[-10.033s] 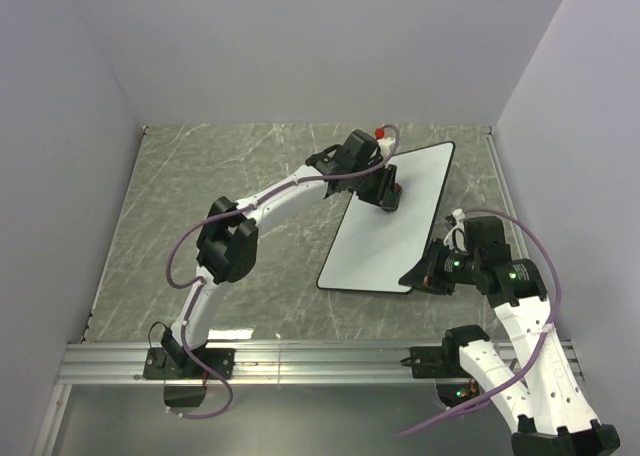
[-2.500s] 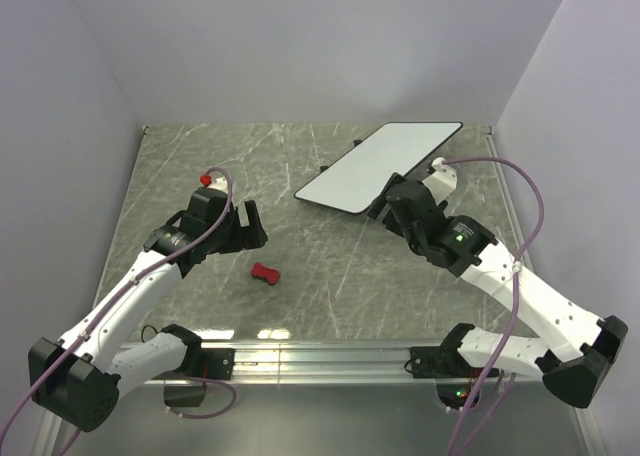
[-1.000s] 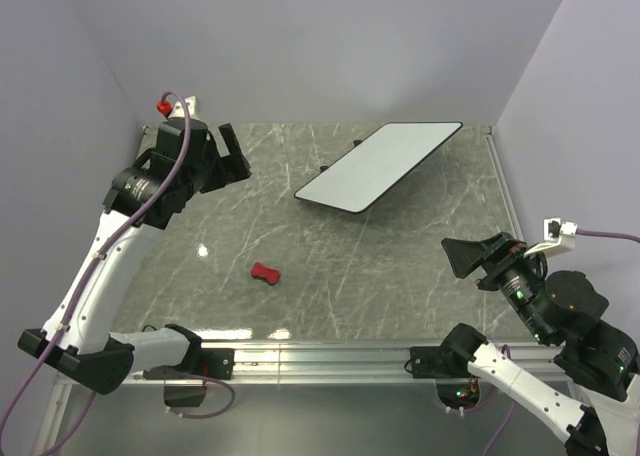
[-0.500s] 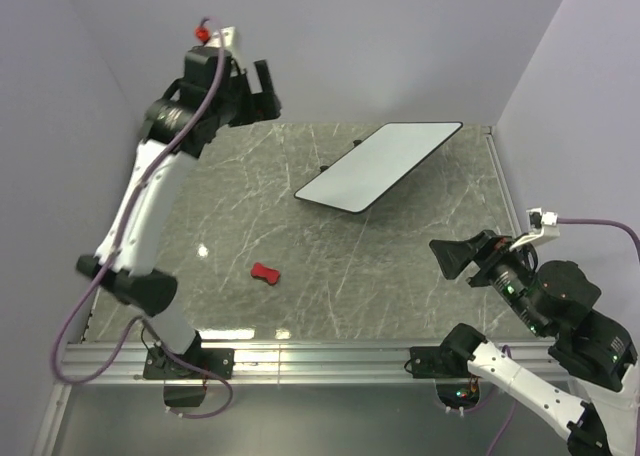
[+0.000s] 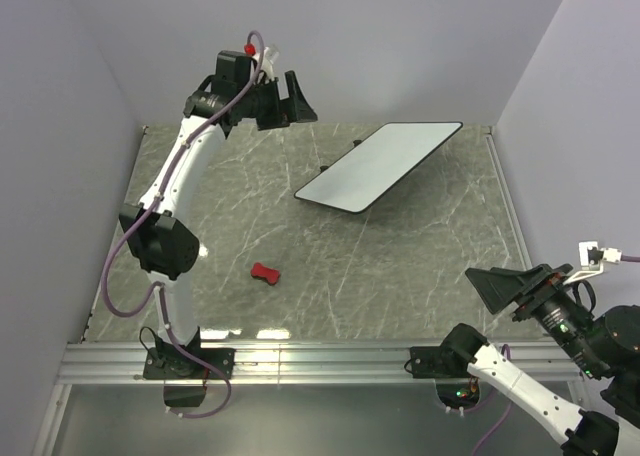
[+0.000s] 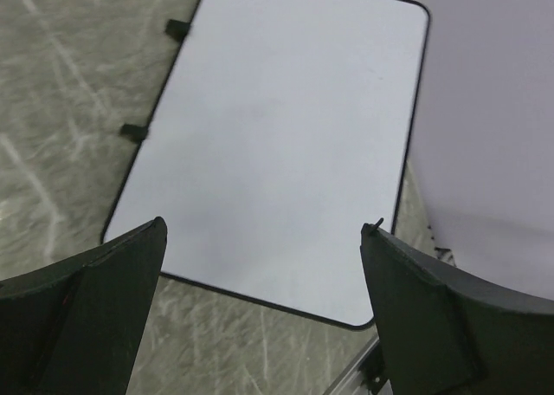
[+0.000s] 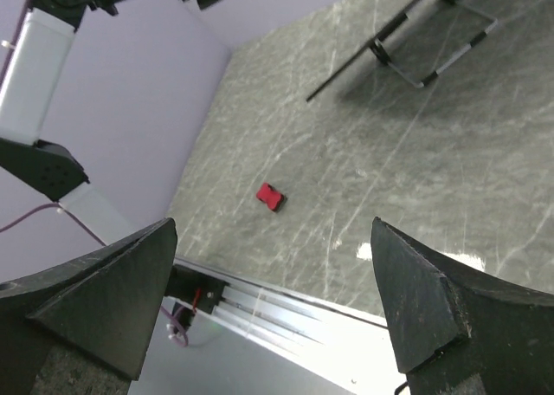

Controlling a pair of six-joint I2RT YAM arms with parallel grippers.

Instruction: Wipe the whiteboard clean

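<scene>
The whiteboard (image 5: 378, 166) stands tilted on its stand at the back right of the marble table, its white face blank. It fills the left wrist view (image 6: 277, 144), and the right wrist view shows it edge-on (image 7: 346, 68). My left gripper (image 5: 293, 119) is raised high at the back, left of the board and apart from it. It is open (image 6: 264, 226) and holds nothing. My right gripper (image 5: 490, 291) hangs over the near right corner, also open (image 7: 273, 223) and empty. A small red bone-shaped eraser (image 5: 264, 273) lies loose on the table (image 7: 272, 197), far from both grippers.
An aluminium rail (image 5: 320, 359) runs along the near edge with both arm bases on it. Pale lavender walls close in the left, back and right sides. My left arm (image 5: 170, 196) stretches tall along the left side (image 7: 35, 57).
The left arm has swung up and toward the back wall and now faces the whiteboard. The right arm has drawn back toward the near right corner. Both grippers have opened wide.
</scene>
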